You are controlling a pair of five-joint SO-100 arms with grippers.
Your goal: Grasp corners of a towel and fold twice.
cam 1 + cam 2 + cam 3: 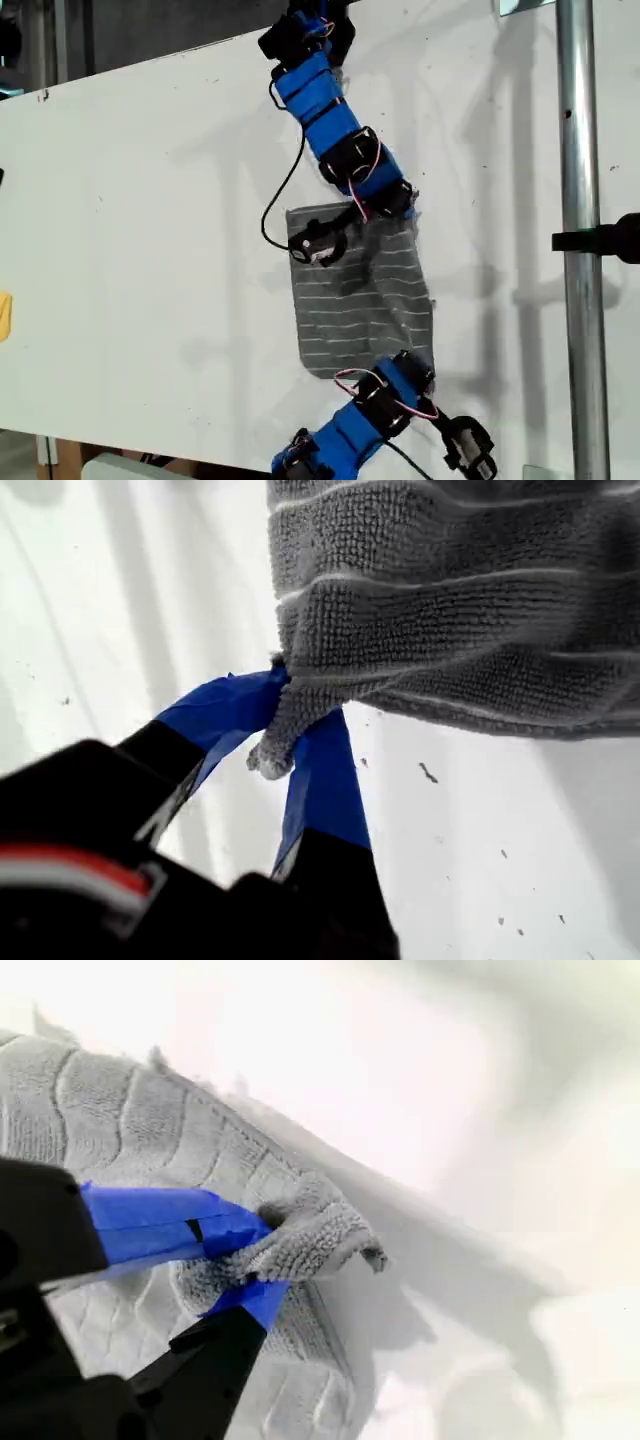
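— What was the biggest thing in view?

— One white table [130,250], filling most of the exterior view. One metal pole [580,200] stood upright along that view's right.

— And the arms?

— Two, both blue and black. One arm [320,100] reached in from the top of the exterior view, the other arm [350,435] from the bottom. I could not tell which of them was first and which second.

— How many cloths?

— One grey striped towel [360,310]. It lay on the table between the two arms, right of the middle of the exterior view, with its right side rumpled and each arm's end over one end of it.

— What about the grippers?

— My first gripper [295,712] had its two blue-taped fingers [225,710] closed on a corner tip [268,760], which bunched out between them, with the cloth raised off the table behind it. My second gripper [262,1260] was likewise clamped on the other corner tip [320,1235], a small crumpled fold.

— So two corners were held?

— Two, one in each gripper.
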